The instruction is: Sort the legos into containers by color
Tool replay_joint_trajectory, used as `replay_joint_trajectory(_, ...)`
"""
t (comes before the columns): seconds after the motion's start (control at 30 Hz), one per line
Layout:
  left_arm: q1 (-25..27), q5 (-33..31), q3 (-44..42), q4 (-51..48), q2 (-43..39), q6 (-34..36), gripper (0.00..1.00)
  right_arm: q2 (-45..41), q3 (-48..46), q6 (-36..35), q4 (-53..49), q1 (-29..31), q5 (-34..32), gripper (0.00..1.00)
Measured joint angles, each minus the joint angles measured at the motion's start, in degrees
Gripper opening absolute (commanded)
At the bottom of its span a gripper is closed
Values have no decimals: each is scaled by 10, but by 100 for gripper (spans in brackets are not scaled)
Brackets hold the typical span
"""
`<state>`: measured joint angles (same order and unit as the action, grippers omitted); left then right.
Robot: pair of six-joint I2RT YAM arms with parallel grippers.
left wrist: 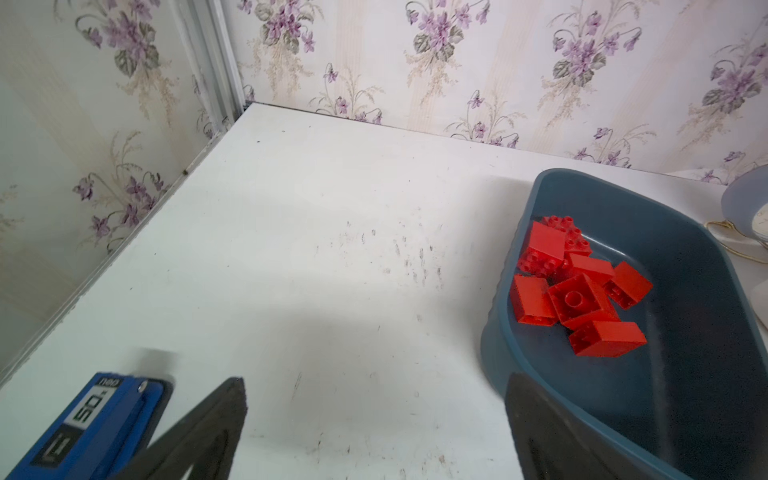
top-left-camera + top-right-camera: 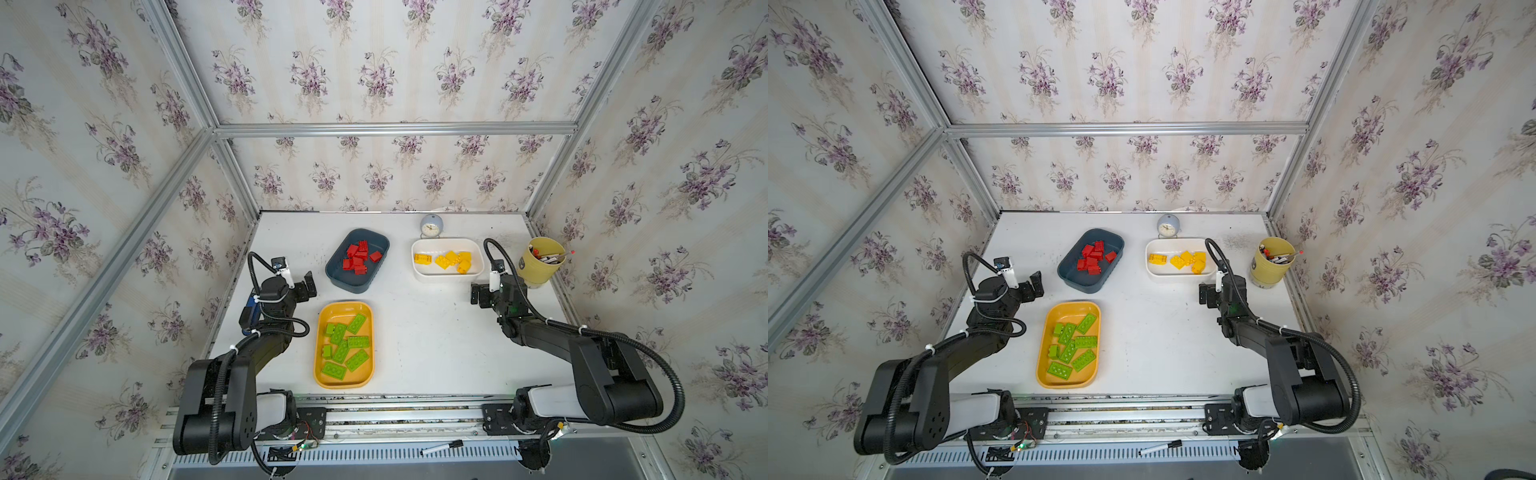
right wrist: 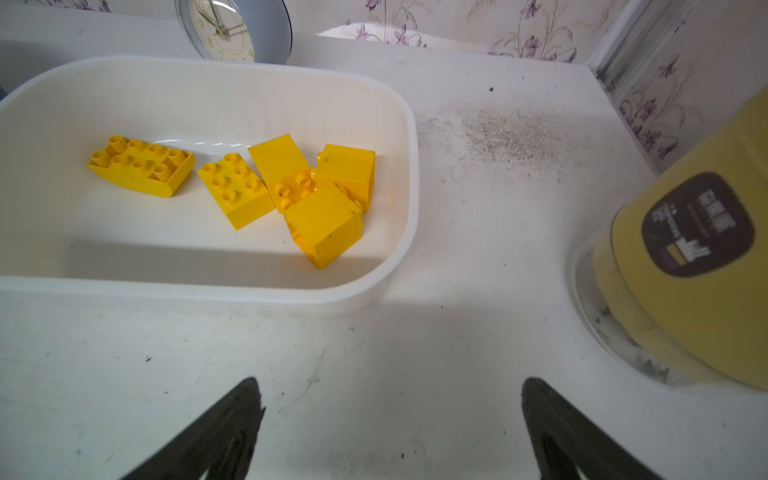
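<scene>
**Bricks Lie Sorted Three Ways as Both Grippers Hang Open**

Every brick in sight lies in a tray. The red bricks (image 2: 358, 257) are heaped in the deep dark blue tray (image 2: 347, 285) at the back of the white table (image 2: 436, 340). The green bricks (image 2: 347, 347) are spread flat across the shallow yellow-orange tray (image 2: 345, 309) near the front. The yellow bricks (image 2: 451, 261) sit in the white tray (image 2: 449, 276), beside a small clock (image 2: 431, 226) and a pen cup (image 2: 540, 266). I see none loose on the scuffed tabletop, so the sorting looks finished.

The left gripper (image 2: 309, 286) hovers just beside the dark blue tray and the right gripper (image 2: 474, 296) just in front of the white one. Both have their jaws spread wide with nothing between them.

The bricks are hard, glossy moulded plastic, studded on top and hollow underneath, some square and some oblong. They look light and rigid, unlikely to break or give under a squeeze, though their smooth walls could slip. The best hold, by my reckoning, is across two opposite flat sides, taking the oblong ones over their narrow width and never by the studs. Several red and yellow ones lie tipped and leaning on each other, which would make a clean grip harder than on the flat-lying green ones. The trays are smooth, round-cornered plastic.
</scene>
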<state>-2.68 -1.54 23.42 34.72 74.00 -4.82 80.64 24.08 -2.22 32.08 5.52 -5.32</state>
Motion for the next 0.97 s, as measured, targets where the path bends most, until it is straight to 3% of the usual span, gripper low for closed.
replay_joint_trajectory(0.13,38,-5,-34,61,4,30,99,69,-33,-15,127,-15,4,100)
replay_joint_trajectory(0.27,41,-37,-76,116,21,38,99,76,-45,-17,173,-18,12,100)
replay_joint_trajectory(0.4,42,-44,-75,156,19,43,99,79,-31,-17,183,-20,15,100)
replay_joint_trajectory(0.97,42,-52,-74,162,17,43,99,80,-20,-12,175,-23,1,100)
